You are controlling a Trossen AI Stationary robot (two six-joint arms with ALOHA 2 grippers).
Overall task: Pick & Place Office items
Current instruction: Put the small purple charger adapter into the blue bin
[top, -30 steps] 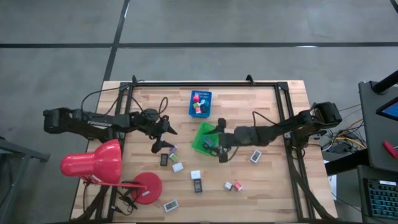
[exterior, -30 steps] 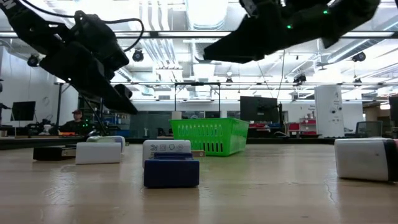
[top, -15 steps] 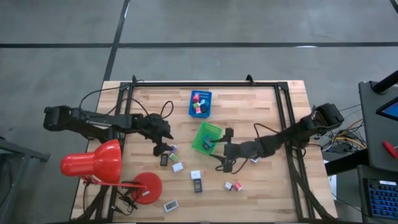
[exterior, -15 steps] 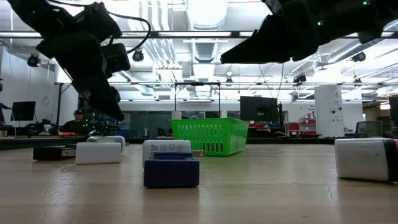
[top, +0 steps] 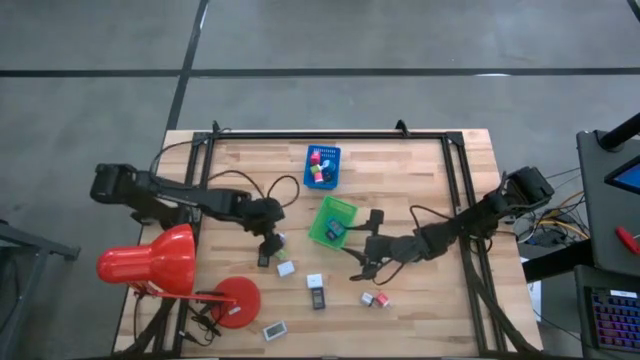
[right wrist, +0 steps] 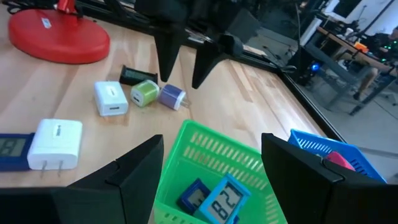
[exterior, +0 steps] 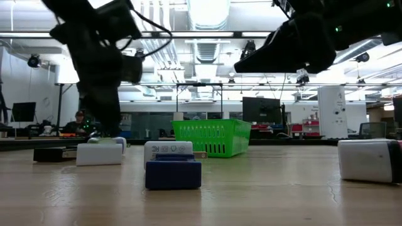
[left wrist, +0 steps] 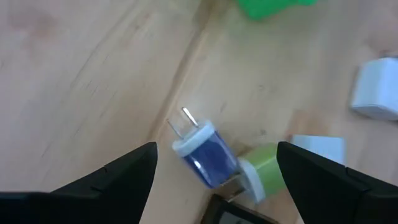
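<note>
Left arm reaching from the table's left edge toward the middle, wrist bent down, left gripper (top: 268,240) low over the tabletop, fingers (left wrist: 118,175) spread wide with nothing between. Right arm stretched in from the right edge, low and nearly level, right gripper (top: 362,262) a little right of centre, raised off the surface, fingers (right wrist: 134,168) apart and empty. Both grippers near each other, not touching.

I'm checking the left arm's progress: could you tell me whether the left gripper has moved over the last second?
Yes. In the high view the left gripper has shifted slightly down the picture and now sits over the blue plug.
</note>
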